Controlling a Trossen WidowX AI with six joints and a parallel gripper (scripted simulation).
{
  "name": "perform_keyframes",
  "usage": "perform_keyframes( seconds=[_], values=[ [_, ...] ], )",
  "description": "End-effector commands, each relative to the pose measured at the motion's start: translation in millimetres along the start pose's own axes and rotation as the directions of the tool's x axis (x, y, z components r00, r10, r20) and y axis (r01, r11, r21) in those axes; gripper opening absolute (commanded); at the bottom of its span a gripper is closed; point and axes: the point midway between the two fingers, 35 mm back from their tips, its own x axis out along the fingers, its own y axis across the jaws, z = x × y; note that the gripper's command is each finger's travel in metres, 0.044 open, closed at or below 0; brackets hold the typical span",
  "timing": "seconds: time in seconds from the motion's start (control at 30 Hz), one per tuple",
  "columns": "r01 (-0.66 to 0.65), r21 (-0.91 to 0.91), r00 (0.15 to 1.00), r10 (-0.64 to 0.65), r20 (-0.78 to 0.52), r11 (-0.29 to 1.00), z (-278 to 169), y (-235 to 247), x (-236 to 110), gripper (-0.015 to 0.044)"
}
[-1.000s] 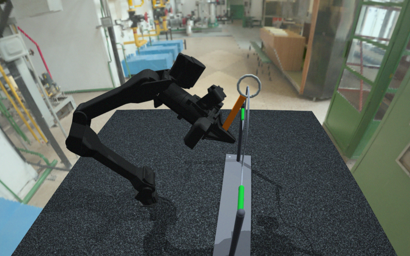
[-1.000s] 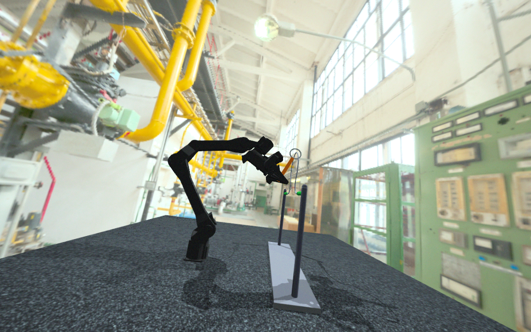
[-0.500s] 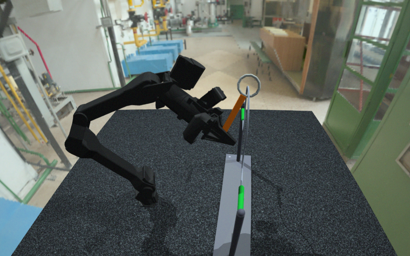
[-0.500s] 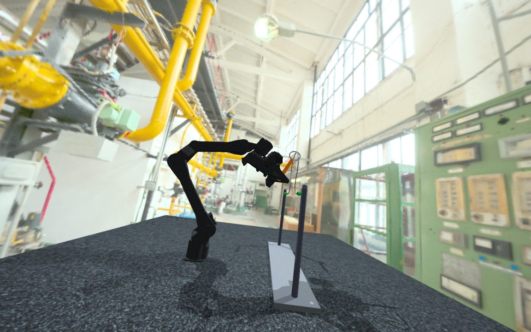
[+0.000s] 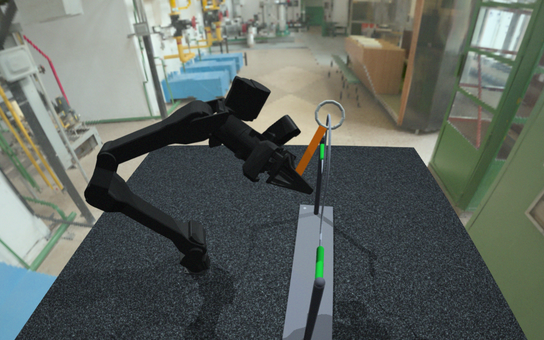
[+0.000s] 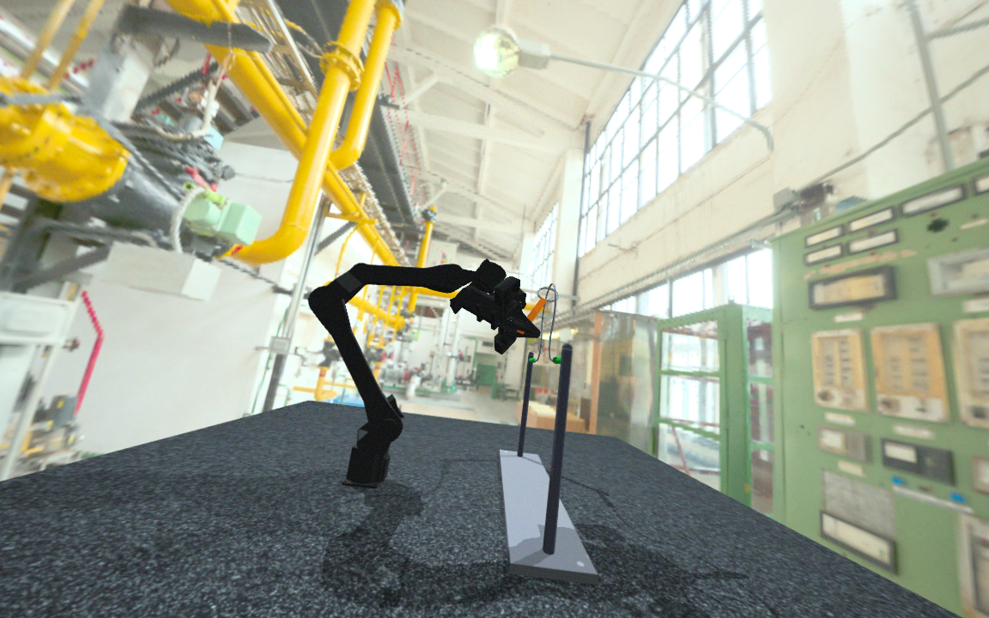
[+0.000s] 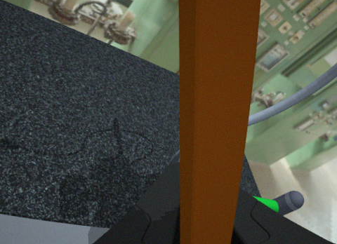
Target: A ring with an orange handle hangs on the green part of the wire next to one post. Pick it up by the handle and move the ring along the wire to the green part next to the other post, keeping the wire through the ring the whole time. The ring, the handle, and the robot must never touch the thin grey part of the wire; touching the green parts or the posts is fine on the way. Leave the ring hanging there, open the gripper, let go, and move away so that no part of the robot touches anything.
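Fingers of the gripper (image 5: 295, 175) are clamped on the lower end of the orange handle (image 5: 311, 149), which slants up and right to the ring (image 5: 329, 114). That ring sits high at the crest of the grey wire (image 5: 328, 143), the wire passing through it, above the far post (image 5: 318, 186) and its green part (image 5: 321, 150).

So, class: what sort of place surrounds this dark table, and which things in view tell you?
Probably a factory or plant hall: big yellow pipes overhead, green control cabinets full of gauges, and tall industrial windows.
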Motion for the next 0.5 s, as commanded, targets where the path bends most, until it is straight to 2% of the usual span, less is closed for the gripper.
perform_keyframes(
  seconds=[0.0,0.47],
  values=[
    [0.034,-0.047,0.999,-0.033,0.005,0.998,-2.4,-2.9,0.0,-0.0150],
    [0.138,-0.210,0.990,-0.132,0.042,0.968,-1.0,-12.4,0.1,-0.0150]
  ],
)
